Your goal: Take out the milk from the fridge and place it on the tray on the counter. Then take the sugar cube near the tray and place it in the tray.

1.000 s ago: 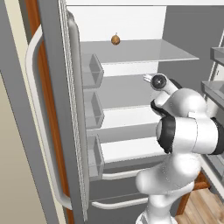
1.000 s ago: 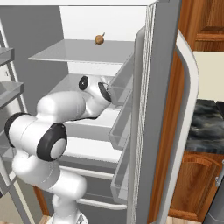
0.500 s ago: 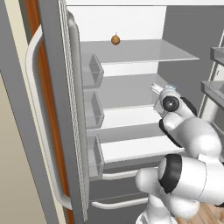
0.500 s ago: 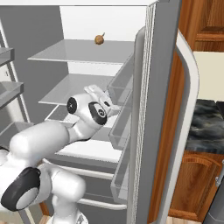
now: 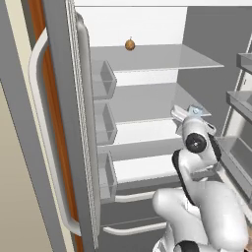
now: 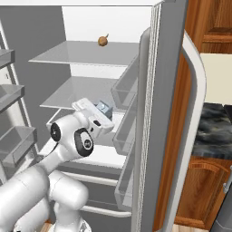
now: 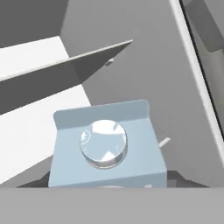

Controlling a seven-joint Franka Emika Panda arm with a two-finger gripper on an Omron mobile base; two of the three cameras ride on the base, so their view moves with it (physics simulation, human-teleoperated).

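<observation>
Pale milk [image 7: 107, 146] drawn outward, pincer [image 6: 105, 110] retreating

The tall grey fridge [image 5: 197, 59] stands open, its white shelves mostly bare, leaving wide free room between them. A small brown round object [image 5: 130, 45] sits alone on the top shelf, well apart from everything else. The open door with grey bins [image 6: 124, 131] walls in the right side of the opening, close beside the arm. The pale grey-white milk carton [image 7: 107, 146] is gripped between the claw's fingers, being drawn out with it. A shelf edge [image 7: 65, 65] runs across just beyond it.
</observation>
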